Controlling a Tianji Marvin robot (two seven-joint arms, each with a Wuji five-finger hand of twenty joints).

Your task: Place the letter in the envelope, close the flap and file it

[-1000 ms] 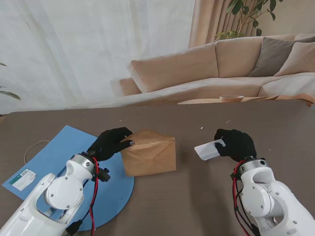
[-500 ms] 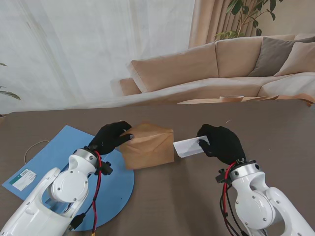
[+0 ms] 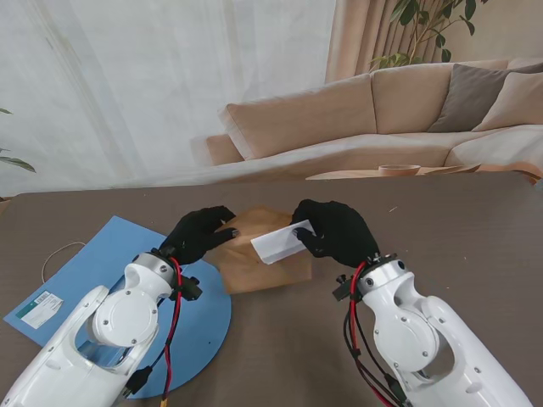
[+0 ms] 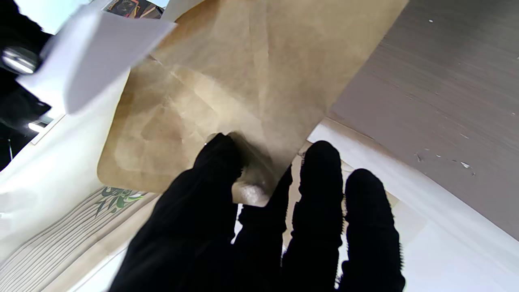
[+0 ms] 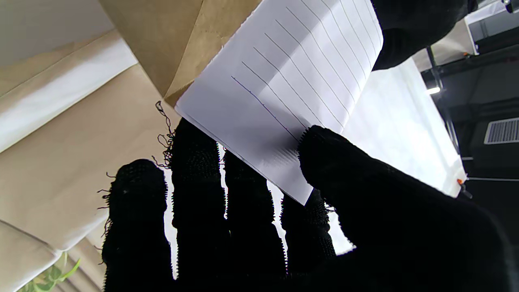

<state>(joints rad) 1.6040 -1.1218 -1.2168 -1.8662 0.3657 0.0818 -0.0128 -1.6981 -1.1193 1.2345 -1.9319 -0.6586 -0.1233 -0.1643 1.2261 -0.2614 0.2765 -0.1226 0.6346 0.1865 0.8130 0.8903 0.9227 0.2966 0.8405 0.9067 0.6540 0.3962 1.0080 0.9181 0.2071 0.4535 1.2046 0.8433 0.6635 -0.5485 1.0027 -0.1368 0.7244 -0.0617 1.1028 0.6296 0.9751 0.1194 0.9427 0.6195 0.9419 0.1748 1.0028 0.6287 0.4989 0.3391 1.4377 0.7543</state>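
The brown paper envelope (image 3: 259,254) is held lifted off the table (image 3: 441,229) at its left edge, pinched by the left hand (image 3: 197,235). A folded, lined white letter (image 3: 281,242) is clamped between thumb and fingers (image 5: 194,162) of the right hand (image 3: 335,231), overlapping the envelope; whether any of it is inside cannot be told.

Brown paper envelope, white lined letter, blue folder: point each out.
Brown paper envelope (image 3: 254,264), stand view, bare front panel.
White lined letter (image 5: 292,77), right wrist view, ruled face.
Blue folder (image 3: 110,246), stand view, bare cover.
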